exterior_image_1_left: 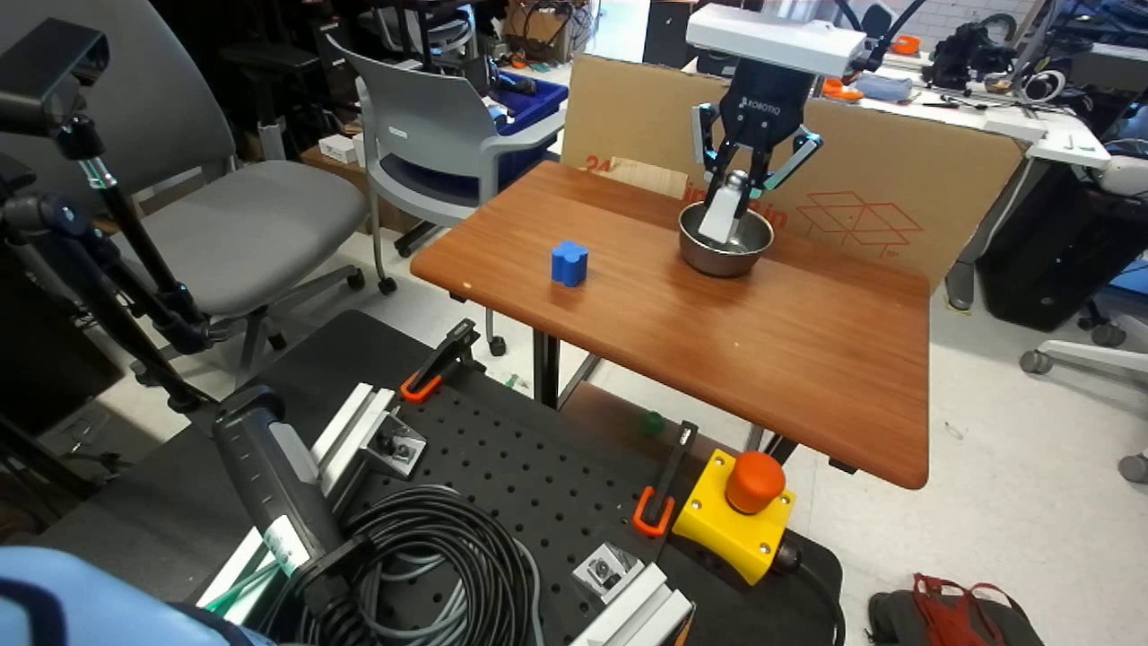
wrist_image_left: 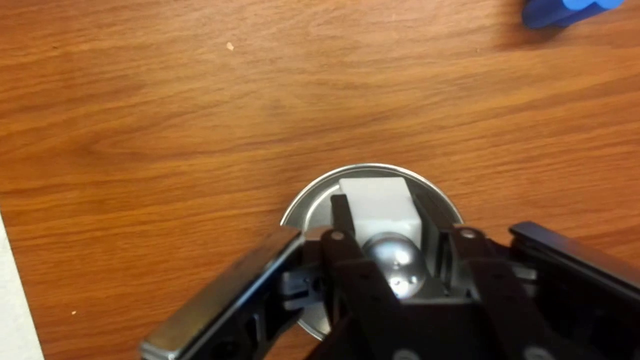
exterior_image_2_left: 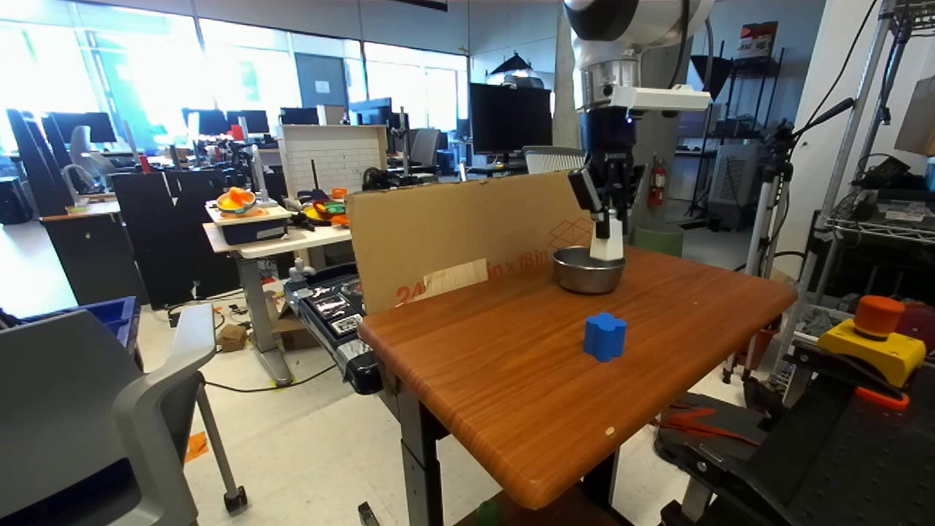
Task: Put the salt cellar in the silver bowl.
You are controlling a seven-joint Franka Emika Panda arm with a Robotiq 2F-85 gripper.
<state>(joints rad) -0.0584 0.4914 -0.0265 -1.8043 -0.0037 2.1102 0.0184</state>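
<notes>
The salt cellar (exterior_image_1_left: 719,222) is white and tapered with a shiny silver cap. It also shows in an exterior view (exterior_image_2_left: 607,247) and in the wrist view (wrist_image_left: 377,200). My gripper (exterior_image_1_left: 728,205) points down over the silver bowl (exterior_image_1_left: 723,260), its fingers on both sides of the cellar and seeming to touch it. The cellar leans a little, its lower end within the bowl's opening. Whether its base touches the bowl's floor is hard to tell. The bowl (exterior_image_2_left: 586,277) stands upright on the table, and the gripper covers part of it in the wrist view (wrist_image_left: 299,209).
A small blue lobed block (exterior_image_1_left: 569,264) stands on the wooden table (exterior_image_1_left: 664,296) apart from the bowl; it also shows in an exterior view (exterior_image_2_left: 605,337). A cardboard sheet (exterior_image_1_left: 861,170) stands upright along the table edge close behind the bowl.
</notes>
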